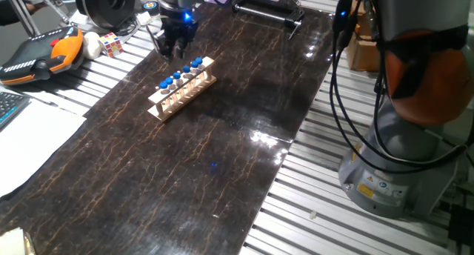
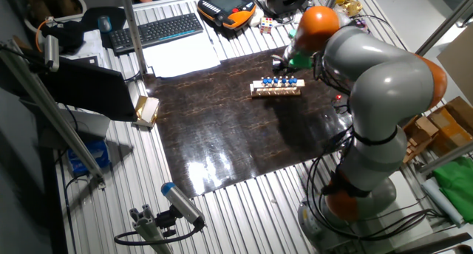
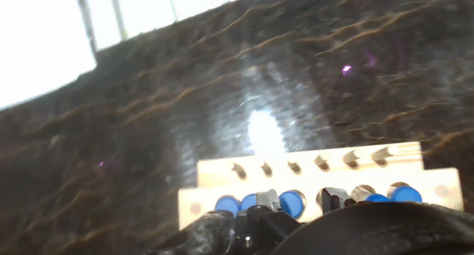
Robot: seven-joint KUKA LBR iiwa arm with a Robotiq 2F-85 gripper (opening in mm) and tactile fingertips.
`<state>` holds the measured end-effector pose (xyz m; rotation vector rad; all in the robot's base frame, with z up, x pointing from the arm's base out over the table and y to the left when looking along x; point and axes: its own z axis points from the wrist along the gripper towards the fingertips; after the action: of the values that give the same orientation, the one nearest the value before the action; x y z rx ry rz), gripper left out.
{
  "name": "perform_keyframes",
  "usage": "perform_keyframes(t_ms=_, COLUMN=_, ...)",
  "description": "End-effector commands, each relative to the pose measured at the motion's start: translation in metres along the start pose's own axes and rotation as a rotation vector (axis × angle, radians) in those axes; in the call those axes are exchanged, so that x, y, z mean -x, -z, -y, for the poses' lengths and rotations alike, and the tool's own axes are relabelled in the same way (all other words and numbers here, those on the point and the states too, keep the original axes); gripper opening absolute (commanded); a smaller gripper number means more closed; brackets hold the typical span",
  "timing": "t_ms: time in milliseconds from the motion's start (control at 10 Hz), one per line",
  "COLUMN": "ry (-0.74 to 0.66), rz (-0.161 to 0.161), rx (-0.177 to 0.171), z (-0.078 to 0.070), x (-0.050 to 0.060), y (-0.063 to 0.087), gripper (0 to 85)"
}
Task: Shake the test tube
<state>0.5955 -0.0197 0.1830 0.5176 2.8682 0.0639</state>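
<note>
Above the rack (image 1: pixel 181 88) end, hand (image 1: pixel 175 50) hovers near blue-capped tubes (image 1: pixel 185 71)

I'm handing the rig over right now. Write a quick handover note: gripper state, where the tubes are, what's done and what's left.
Gripper: hovering just behind the far end of the wooden rack, holding nothing visible; whether the jaws are open is unclear.
Test tubes: six blue-capped tubes, all seated in the rack on the dark mat.
Done: approach to the rack only.
Left: pick one tube, lift it out, shake it.
</note>
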Motion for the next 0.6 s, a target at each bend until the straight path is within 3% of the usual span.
perform_keyframes(t_ms=0, ry=-1.239, rz=0.092, rx=-0.300, z=-0.0014, x=-0.0004, y=0.0000, gripper=35.0)
perform_keyframes(t_ms=300, ry=-1.257, rz=0.006, rx=-0.371, z=-0.0040, x=-0.0010, y=0.0007, gripper=33.7)
perform_keyframes(t_ms=500, ry=-1.254, rz=-0.006, rx=-0.373, z=-0.0031, x=0.0002, y=-0.0019, gripper=34.7)
